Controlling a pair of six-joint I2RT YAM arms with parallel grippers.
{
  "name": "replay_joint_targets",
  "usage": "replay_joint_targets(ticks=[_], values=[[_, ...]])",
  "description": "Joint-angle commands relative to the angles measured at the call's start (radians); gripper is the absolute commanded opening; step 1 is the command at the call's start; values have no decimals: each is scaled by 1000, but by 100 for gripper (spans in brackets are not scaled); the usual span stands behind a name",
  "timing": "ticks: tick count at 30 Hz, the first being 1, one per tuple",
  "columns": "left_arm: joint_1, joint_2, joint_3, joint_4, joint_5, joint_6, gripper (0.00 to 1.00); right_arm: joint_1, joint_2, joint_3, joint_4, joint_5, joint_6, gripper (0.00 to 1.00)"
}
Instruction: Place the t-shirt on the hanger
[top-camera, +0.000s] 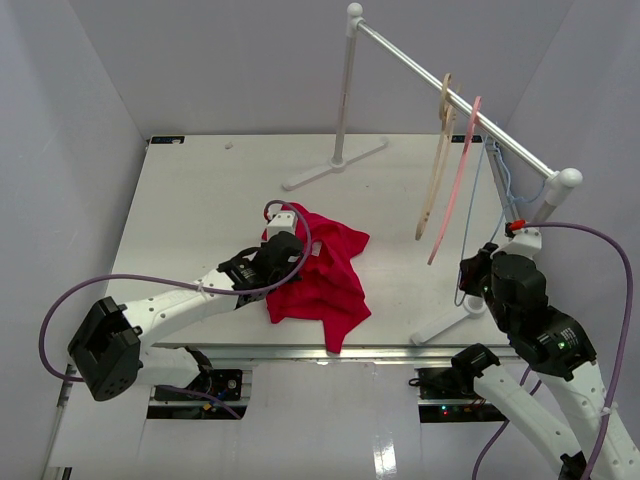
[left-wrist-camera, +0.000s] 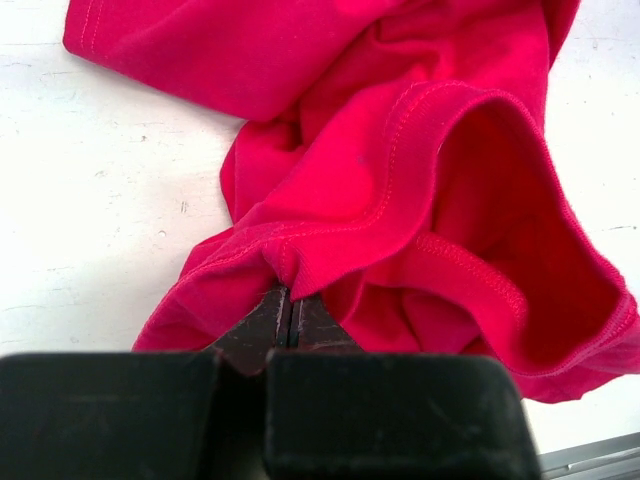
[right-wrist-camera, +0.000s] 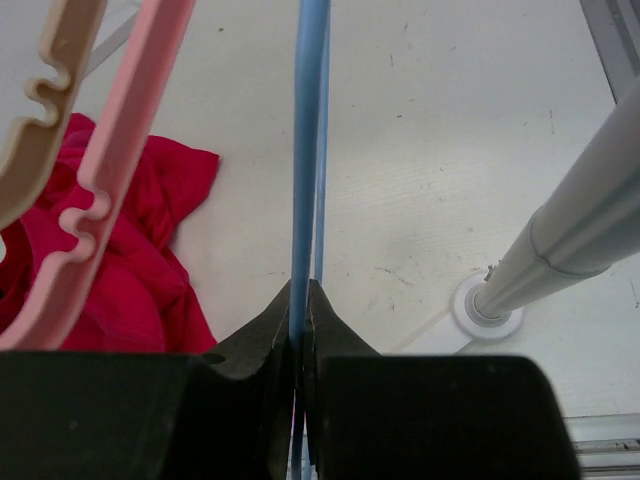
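The crimson t-shirt (top-camera: 322, 270) lies crumpled on the white table, left of centre. My left gripper (top-camera: 285, 252) is at its left edge, shut on a fold of the t-shirt (left-wrist-camera: 400, 190); my left gripper (left-wrist-camera: 289, 300) pinches the hem, and an opening of the cloth gapes to the right. The thin light-blue hanger (top-camera: 472, 215) is off the rail at the right. My right gripper (right-wrist-camera: 301, 300) is shut on the hanger (right-wrist-camera: 308, 150), whose blue wire rises straight up between the fingertips. In the top view my right gripper (top-camera: 478, 268) sits low at the hanger's bottom.
A tan hanger (top-camera: 437, 170) and a pink hanger (top-camera: 458, 185) hang on the rail (top-camera: 450, 95) just left of the blue one; both cross the right wrist view as tan hanger (right-wrist-camera: 50, 90) and pink hanger (right-wrist-camera: 110, 170). The rack's post (right-wrist-camera: 570, 240) stands close at the right.
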Motion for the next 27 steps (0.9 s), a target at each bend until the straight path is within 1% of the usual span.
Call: replay_joint_targets(ticks=[1,6,11,15,22,27], values=[[5,-20,-10,28,7,-10,0,4,10,28,-46,41,36,8],[9,-31,-9,26,5,-8,0,4,-9,14,-91,38,55,8],[9,-37,-2,22,14,-7,0,3,8,-15,-134,28,66,8],[13,-31,11,18,17,-2,0,4,68,-37,-135,-18,46,8],[21,-9,38,5,21,6,0,5,191,-45,-110,-122,-40,8],[30,-12,61,-6,32,9,0,5,206,-36,-111,-204,-92,8]])
